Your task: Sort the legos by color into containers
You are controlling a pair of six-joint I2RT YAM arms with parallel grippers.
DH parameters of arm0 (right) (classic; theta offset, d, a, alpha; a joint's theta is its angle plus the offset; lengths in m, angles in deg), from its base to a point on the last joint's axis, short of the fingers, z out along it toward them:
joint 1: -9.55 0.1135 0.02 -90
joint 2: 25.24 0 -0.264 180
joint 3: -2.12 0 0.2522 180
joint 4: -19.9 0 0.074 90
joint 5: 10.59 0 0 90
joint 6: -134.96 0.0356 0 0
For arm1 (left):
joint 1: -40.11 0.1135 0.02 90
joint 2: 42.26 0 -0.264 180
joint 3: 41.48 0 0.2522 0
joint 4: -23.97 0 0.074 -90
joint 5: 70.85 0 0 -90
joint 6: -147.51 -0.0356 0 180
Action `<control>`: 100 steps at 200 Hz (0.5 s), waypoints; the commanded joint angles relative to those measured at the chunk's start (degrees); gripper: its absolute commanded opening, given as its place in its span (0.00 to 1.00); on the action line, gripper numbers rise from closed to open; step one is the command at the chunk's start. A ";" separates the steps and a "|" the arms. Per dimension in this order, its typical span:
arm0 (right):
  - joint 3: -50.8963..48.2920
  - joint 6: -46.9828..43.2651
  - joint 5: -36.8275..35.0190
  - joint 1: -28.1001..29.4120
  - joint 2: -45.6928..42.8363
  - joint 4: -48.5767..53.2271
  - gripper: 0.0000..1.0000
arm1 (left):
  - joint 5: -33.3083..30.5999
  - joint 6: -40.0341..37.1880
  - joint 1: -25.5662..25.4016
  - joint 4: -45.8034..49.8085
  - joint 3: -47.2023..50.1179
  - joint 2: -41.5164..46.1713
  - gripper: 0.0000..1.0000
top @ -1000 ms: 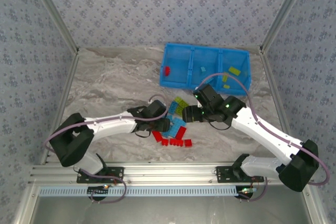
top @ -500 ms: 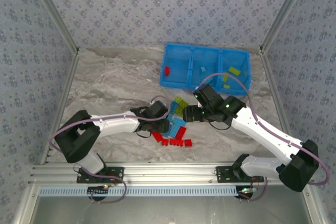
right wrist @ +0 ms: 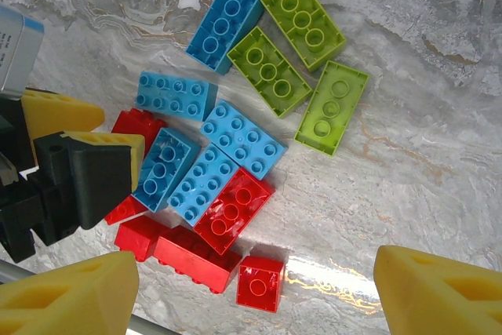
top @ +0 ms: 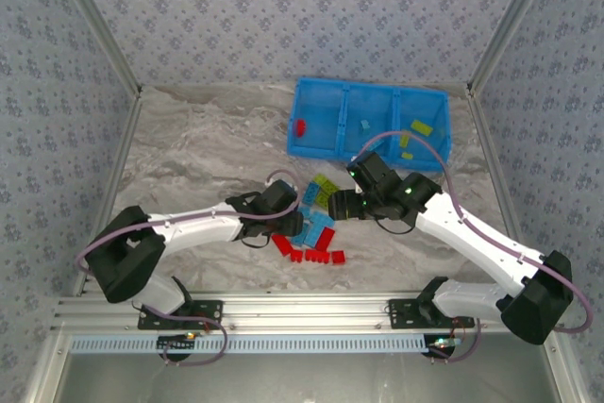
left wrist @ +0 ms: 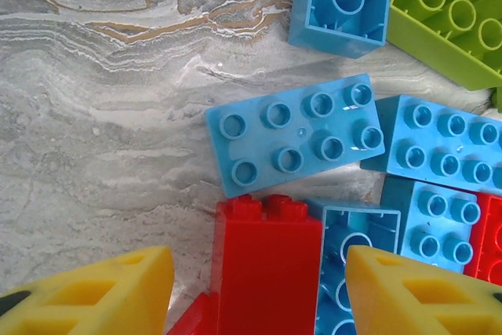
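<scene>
Overhead, I see the bright blue rectangular plastic tray (top: pixel 321 106) with three side-by-side compartments at the far side of the marbled grey table (top: pixel 208 139). It holds a lone red brick (top: pixel 300 125) in its left compartment, a single light blue brick (top: pixel 364 125) in the middle one and a few yellow-green bricks (top: pixel 420 127) in the right one. The loose pile of small studded plastic legos (top: pixel 319 233) lies nearer my bases, well apart from the tray, and my left gripper (top: pixel 300 224) and right gripper (top: pixel 335 203) reach over it from either side. At my left wrist, my yellow fingers (left wrist: pixel 86 296) stand apart on either side of a red brick on its side (left wrist: pixel 267 272), and bare table shows between it and the finger at the view's left, so that gripper is parted and grips nothing. A hollow-side-up light blue brick (left wrist: pixel 329 229) sits just beside the red one, partly behind my other finger, and a flat eight-stud light blue brick (left wrist: pixel 296 132) lies just beyond. At my right wrist, my fingertips (right wrist: pixel 63 300) are spread wide above the pile with nothing between them. Below lie three upturned yellow-green bricks (right wrist: pixel 271 72) farthest away, light blue ones in the middle, red ones nearest, and a small square red brick (right wrist: pixel 259 284) at the near edge.
</scene>
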 commanded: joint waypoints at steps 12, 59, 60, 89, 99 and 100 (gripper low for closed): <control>2.19 0.76 -1.23 0.53 0.13 2.04 0.81 | -0.58 -0.11 0.22 0.89 -1.27 -3.63 0.53; 2.39 0.98 -1.73 0.84 -0.14 2.63 0.81 | -1.69 0.06 0.28 0.93 -0.98 -3.38 0.38; 2.41 0.96 -1.79 0.84 -0.14 2.62 0.81 | -1.71 0.06 0.28 0.96 -0.98 -3.35 0.38; 2.56 1.09 -1.78 0.97 -0.05 2.52 0.81 | -2.02 0.15 0.25 0.70 -0.30 -2.17 0.31; 2.80 1.11 -1.74 1.09 -0.13 2.68 0.81 | -1.83 0.19 0.25 0.81 -0.36 -1.32 0.26; 2.84 1.07 -1.75 1.14 -0.14 2.69 0.81 | -1.74 0.17 0.27 0.81 -0.36 -1.18 0.26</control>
